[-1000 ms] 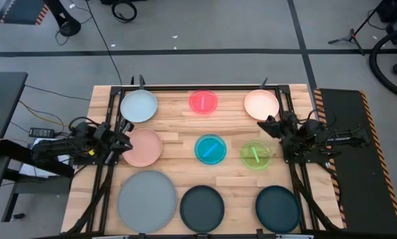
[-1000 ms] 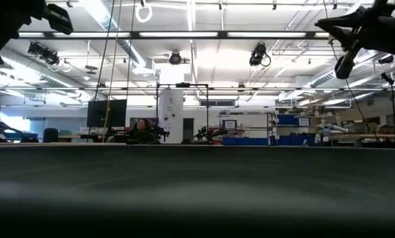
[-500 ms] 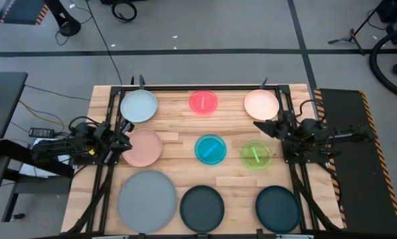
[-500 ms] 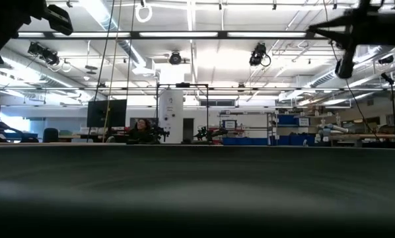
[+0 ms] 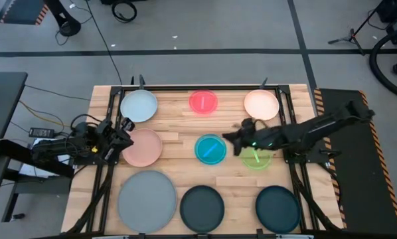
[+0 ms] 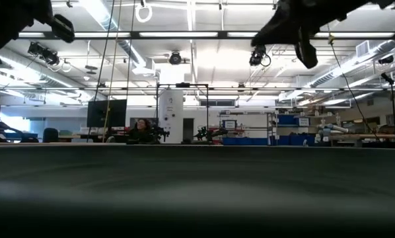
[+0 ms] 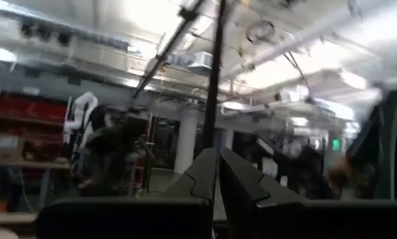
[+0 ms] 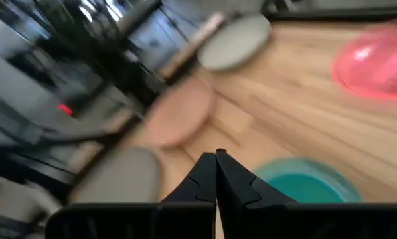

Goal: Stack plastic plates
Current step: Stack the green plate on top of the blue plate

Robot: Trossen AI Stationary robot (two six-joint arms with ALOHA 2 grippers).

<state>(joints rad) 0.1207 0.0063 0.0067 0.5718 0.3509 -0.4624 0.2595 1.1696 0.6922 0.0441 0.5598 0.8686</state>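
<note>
Nine plates (image 5: 147, 201) lie spread on my wooden table (image 5: 178, 129) in a bright workshop, no writing legible, while my right gripper (image 5: 229, 138) and left gripper (image 5: 127, 124) are both closed, empty.

Nine plastic plates lie on the bench (image 5: 178, 136), none stacked on another: one large grey plate (image 5: 147, 201), two dark teal plates (image 5: 202, 208) (image 5: 277, 208), and one each of salmon pink (image 5: 143, 147), pale blue-grey (image 5: 139, 106), red (image 5: 204, 101), cream (image 5: 261, 104), cyan (image 5: 210, 149) and lime green (image 5: 255, 157). Two dark arms reach over the bench, each ending in one gripper, the left gripper (image 5: 127, 125) and the right gripper (image 5: 228, 138). The cyan and lime green plates are the two nearest the right gripper, and the salmon pink one is nearest the left gripper.
</note>
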